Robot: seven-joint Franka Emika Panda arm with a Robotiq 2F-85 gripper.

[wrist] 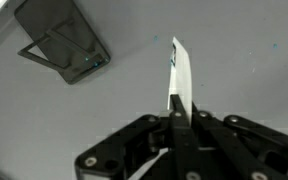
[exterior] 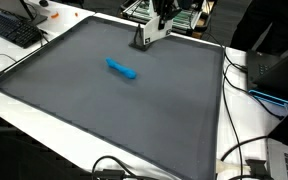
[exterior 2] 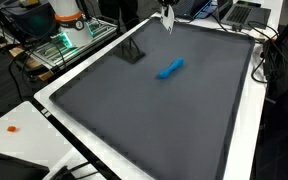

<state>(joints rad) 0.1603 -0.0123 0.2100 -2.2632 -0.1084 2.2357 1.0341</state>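
My gripper point(wrist: 179, 112) is shut on a thin white object point(wrist: 177, 70) with a small blue mark near its tip; it sticks out past the fingers. In both exterior views the gripper point(exterior: 164, 14) point(exterior 2: 165, 17) hangs above the far edge of the dark grey mat point(exterior: 104, 110) point(exterior 2: 174, 120). A small dark stand point(wrist: 64, 42) sits on the mat just below and beside it, also seen in both exterior views point(exterior: 145, 38) point(exterior 2: 134, 51). A blue marker-like object point(exterior: 122, 69) point(exterior 2: 170, 68) lies on the mat, apart from the gripper.
The mat lies on a white table point(exterior: 254, 130) point(exterior 2: 44, 125). A keyboard point(exterior: 12, 28), cables point(exterior: 246, 150) and electronics point(exterior 2: 74, 35) surround it. A laptop point(exterior 2: 239, 12) stands at the far side. A small orange item point(exterior 2: 13, 128) lies on the white edge.
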